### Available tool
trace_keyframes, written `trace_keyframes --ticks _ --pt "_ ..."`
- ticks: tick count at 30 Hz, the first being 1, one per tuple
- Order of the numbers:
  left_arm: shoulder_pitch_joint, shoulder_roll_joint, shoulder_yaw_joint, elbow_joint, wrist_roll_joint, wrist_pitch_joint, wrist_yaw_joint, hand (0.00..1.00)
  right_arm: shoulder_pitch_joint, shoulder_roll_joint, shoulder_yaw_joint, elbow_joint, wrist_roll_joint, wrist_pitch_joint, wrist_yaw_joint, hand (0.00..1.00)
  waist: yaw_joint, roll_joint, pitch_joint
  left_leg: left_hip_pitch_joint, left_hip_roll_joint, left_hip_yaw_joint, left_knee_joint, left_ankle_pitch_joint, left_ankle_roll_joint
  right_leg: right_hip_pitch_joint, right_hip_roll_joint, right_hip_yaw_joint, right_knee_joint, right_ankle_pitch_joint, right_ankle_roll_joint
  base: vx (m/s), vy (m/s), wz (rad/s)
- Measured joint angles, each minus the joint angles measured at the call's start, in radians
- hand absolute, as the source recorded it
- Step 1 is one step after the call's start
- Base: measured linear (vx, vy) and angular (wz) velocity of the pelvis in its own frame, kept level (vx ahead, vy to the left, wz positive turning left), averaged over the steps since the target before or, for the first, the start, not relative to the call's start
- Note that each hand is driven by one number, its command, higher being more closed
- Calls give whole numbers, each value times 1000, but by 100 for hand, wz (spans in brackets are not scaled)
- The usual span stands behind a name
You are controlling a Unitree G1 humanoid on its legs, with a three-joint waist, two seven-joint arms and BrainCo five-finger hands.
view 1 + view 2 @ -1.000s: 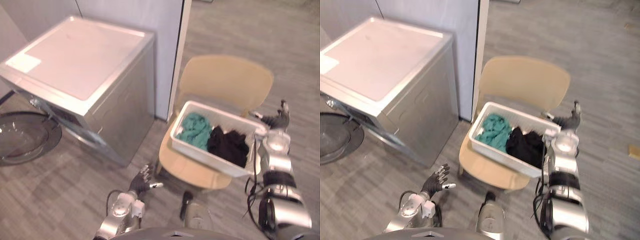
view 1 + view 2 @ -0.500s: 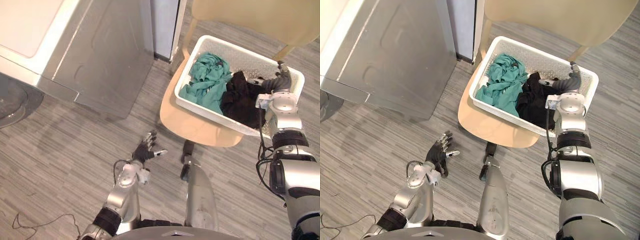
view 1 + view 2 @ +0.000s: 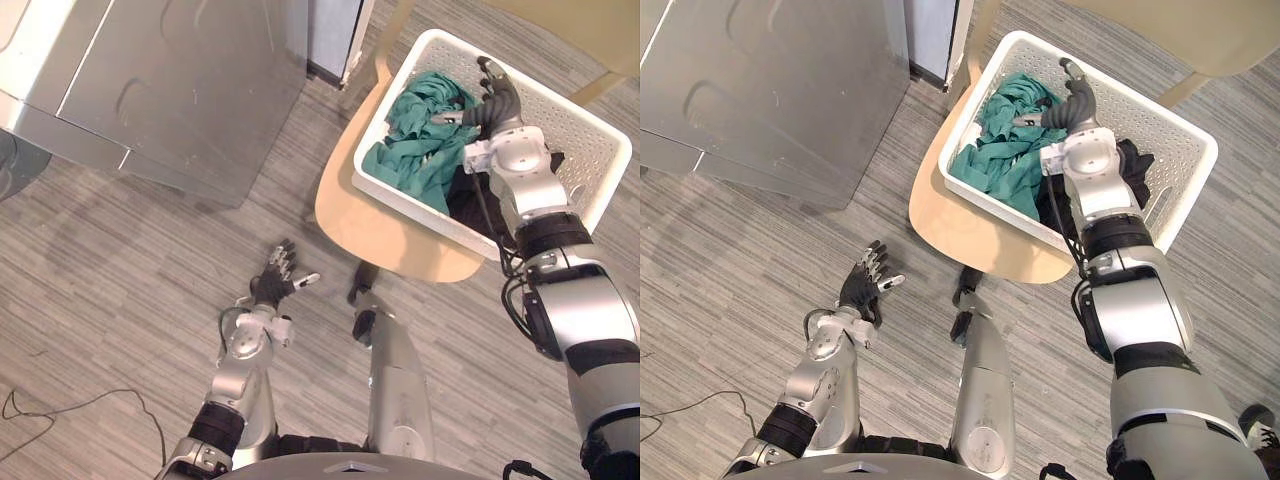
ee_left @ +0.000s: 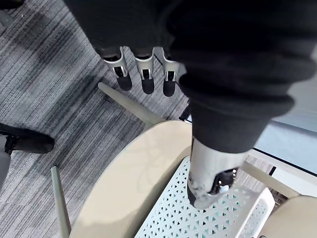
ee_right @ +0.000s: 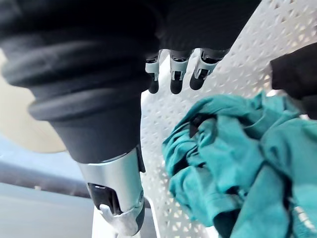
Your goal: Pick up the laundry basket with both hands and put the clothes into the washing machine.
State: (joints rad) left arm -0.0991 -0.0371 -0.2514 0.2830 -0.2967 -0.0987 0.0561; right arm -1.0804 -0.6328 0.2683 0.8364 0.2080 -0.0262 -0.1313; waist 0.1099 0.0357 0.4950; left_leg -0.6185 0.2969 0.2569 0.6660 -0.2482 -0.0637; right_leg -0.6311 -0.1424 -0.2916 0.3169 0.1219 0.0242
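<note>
The laundry basket (image 3: pixel 585 140) sits on the chair (image 3: pixel 375 225) near the washing machine (image 3: pixel 170 90); our right hand (image 3: pixel 497 105) hovers over its teal clothes (image 3: pixel 412 152), fingers (image 5: pixel 173 79) loose and empty; our left hand (image 3: pixel 272 288) is spread wide.

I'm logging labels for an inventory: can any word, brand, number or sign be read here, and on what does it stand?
None can be read.
The washing machine shows a plain grey side panel; the white laundry basket has only perforations; the teal clothes, the black clothes and the beige chair carry no visible print.
</note>
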Motion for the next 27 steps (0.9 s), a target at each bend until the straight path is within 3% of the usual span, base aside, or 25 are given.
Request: trace_keyframes --ticks 6,15,27 --pt "-4 -14 34 -31 -7 -1 6 0 -32 8 48 21 0 4 20 0 2 0 0 -42 0 -33 -7 14 -7 -11 3 -29 -16 5 -3 13 -9 12" --pt "-8 -21 65 -38 -4 6 6 0 -107 26 239 274 -35 31 100 0 12 -1 0 -107 0 -77 -27 55 -16 -34 2 -88 -20 6 -8 -23 -33 15" --pt "-62 -22 123 -37 -3 13 6 0 -104 36 284 362 -141 31 140 0 18 -12 -6 -121 -4 -93 -55 90 -25 -34 -5 -122 -22 11 -18 -27 -8 8"
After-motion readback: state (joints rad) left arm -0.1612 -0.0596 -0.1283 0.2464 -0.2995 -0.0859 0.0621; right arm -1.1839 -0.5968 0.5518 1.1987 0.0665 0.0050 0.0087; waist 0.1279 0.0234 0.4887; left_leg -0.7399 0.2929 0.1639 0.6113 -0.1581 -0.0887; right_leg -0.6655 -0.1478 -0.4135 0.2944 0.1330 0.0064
